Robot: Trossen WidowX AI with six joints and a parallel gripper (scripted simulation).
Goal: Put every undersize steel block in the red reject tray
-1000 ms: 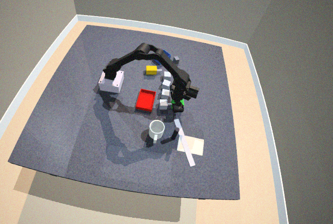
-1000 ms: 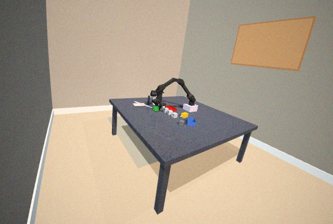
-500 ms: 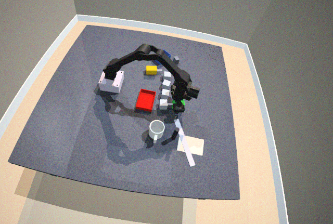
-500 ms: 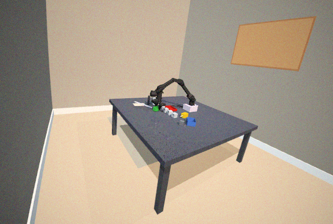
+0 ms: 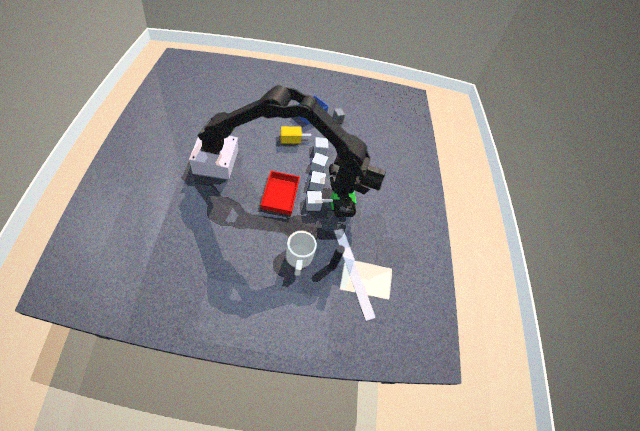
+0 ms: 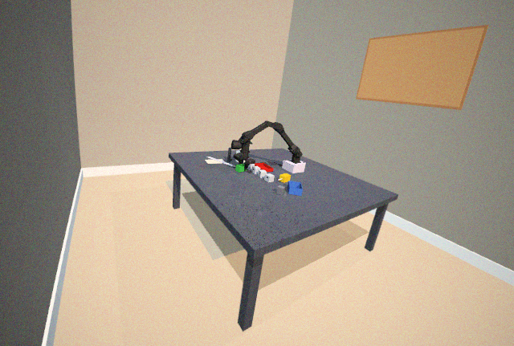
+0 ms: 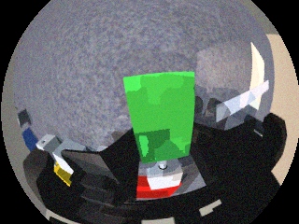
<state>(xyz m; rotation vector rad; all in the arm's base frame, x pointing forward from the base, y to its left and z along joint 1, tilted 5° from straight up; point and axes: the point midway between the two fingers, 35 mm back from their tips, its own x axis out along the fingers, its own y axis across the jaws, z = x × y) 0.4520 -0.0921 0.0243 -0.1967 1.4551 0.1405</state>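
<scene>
The jaws of the gripper [image 5: 343, 199] [image 7: 161, 154] pinch the green gauge [image 5: 351, 199] [image 6: 239, 168] [image 7: 161, 112]. Probably it tests the nearest block [image 5: 314, 201] [image 7: 164, 180], beside the red tray [image 5: 269, 191] [image 6: 263, 167] [image 7: 159, 192]; next, push straight, gently.

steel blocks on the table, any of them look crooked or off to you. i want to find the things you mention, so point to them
Yes, slightly: in the row of four, the second block from the blue tray [image 5: 320, 102] [image 6: 295, 189] end [image 5: 320, 160] sits turned relative to its neighbours. I see no spill.
</scene>
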